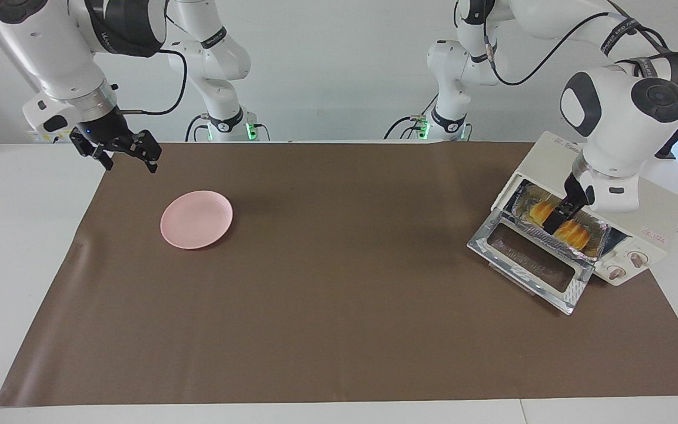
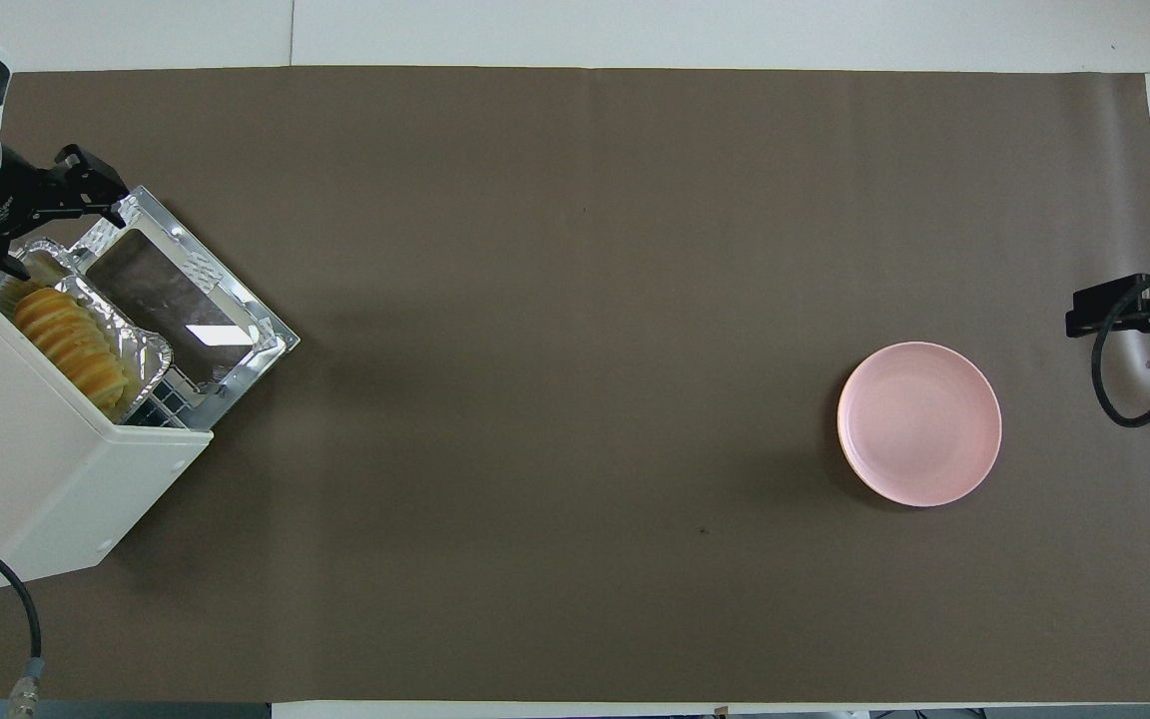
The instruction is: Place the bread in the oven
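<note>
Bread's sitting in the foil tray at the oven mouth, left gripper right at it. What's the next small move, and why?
Probably draw the open left gripper back from the tray. The bread lies in it at the mouth of the oven, and the gripper isn't holding it. The left gripper is already at the bread; the right gripper waits over the mat near the plate.

Bread (image 1: 574, 231) in foil tray (image 1: 597, 227) inside oven (image 1: 657, 227) at left arm's end; plate (image 1: 196, 219) toward right arm's end.

A round pink plate (image 1: 196, 219) lies on the brown mat (image 1: 339, 306), toward the right arm's end of the table.
</note>
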Tool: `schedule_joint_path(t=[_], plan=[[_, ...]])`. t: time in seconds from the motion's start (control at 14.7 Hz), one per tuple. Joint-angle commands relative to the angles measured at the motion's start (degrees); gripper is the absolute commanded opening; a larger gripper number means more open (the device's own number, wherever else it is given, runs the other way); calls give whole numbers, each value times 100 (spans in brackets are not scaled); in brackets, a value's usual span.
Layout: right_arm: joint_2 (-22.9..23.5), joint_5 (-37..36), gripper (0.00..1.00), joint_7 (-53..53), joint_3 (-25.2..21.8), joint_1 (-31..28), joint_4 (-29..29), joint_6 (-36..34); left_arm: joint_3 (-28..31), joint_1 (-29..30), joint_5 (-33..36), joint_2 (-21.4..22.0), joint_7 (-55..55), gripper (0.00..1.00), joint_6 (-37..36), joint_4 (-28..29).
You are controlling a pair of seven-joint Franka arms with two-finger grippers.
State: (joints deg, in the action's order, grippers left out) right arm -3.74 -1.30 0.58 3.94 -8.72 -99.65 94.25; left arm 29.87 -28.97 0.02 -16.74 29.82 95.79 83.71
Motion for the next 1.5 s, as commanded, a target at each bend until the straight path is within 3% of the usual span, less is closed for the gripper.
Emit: schedule_joint_path(t=[0.0,0.2,0.75,1.43], plan=[[-30,-55,100,47,72,-77,-11,-47,-16,-38,-90,-163,-230,100,-411,-347],[-30,-55,100,47,72,-77,-11,-47,44,-12,-467,-49,-547,100,-526,-347],[-30,-55,100,47,72,-77,-11,-47,54,14,-468,258,-696,100,-447,-84],[-30,-55,100,47,72,-77,-11,-47,28,181,-424,1005,-2305,100,-1492,39]])
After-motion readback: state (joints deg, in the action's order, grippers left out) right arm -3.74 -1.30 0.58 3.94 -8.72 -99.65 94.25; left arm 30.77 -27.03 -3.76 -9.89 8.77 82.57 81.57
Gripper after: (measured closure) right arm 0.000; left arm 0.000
